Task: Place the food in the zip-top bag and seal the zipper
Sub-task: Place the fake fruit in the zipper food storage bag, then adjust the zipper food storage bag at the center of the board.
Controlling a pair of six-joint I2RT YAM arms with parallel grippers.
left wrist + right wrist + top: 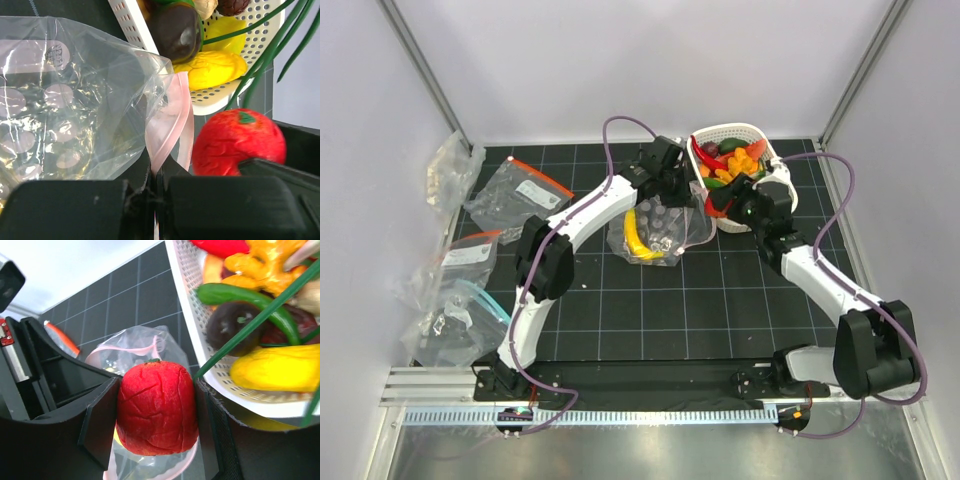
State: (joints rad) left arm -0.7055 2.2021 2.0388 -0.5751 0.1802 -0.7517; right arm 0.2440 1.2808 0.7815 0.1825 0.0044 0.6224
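The clear zip-top bag [655, 235] lies mid-table with a yellow banana [635, 233] inside. My left gripper [672, 197] is shut on the bag's pale pink zipper [172, 125] and holds the mouth up; in the left wrist view the strip runs down between the closed jaws of this gripper [156, 175]. My right gripper [155, 415] is shut on a round red fruit [156, 407], just above the bag's open mouth [125, 347]. The same fruit [232, 142] shows beside the zipper. More food fills the white basket [772, 158].
The basket's rim [187, 305] is close on the right of the red fruit. Other clear bags with orange-red strips [515, 195] [470, 255] and one with a teal strip [460, 320] lie along the left side. White walls enclose the table.
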